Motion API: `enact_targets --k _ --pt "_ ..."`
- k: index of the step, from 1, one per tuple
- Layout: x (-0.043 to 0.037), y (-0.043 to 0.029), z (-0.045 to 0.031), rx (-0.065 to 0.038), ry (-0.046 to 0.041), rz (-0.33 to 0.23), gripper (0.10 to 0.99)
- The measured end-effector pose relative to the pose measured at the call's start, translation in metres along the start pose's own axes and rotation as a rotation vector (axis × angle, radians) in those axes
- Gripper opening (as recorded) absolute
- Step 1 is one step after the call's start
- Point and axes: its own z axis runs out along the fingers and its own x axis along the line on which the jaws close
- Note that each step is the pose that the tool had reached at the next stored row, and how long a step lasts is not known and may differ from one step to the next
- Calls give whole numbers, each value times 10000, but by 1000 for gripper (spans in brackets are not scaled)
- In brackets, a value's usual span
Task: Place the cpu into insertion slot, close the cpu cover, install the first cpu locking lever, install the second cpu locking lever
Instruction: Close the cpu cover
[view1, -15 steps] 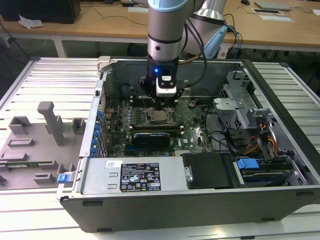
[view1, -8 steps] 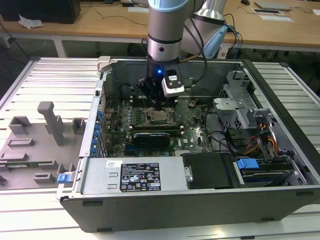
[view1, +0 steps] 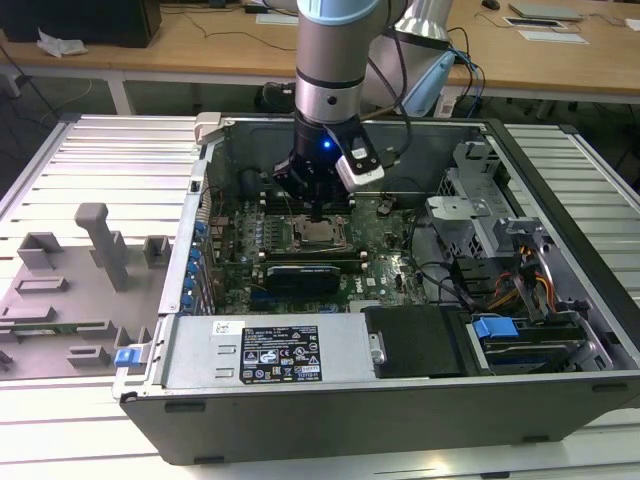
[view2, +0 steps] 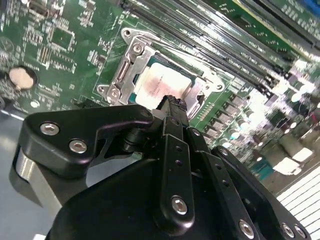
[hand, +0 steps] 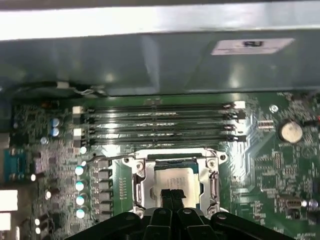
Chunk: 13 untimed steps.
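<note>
- Pincer (hand: 172, 194): jaws together, empty, just above the cpu (hand: 170, 175); the cpu cover (hand: 141, 182) appears lowered.
- Hazard: off-centre tip pressure could scratch the chip or skew the cover.

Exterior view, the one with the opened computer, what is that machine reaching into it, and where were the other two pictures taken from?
That is a robot arm with a gripper at its end, seen by a camera standing apart. It reaches into an open computer case. The two wrist views come from cameras riding on the arm, looking past the gripper at the green circuit board. The cpu lies in place on the board, with the silvery cpu cover around it. The gripper's fingers are shut, holding nothing, tips over the cpu.
</note>
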Motion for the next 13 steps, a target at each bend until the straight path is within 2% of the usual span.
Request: enact_targets --k 2,3,8,11,13 --pt "1 -1 1 9 16 -624 106" --pt "3 -5 2 7 16 -740 106" --pt "28 -94 24 -2 1 -921 106" --pt "101 -95 63 -25 4 -1048 106" --pt "114 -96 81 -33 5 -1174 106"
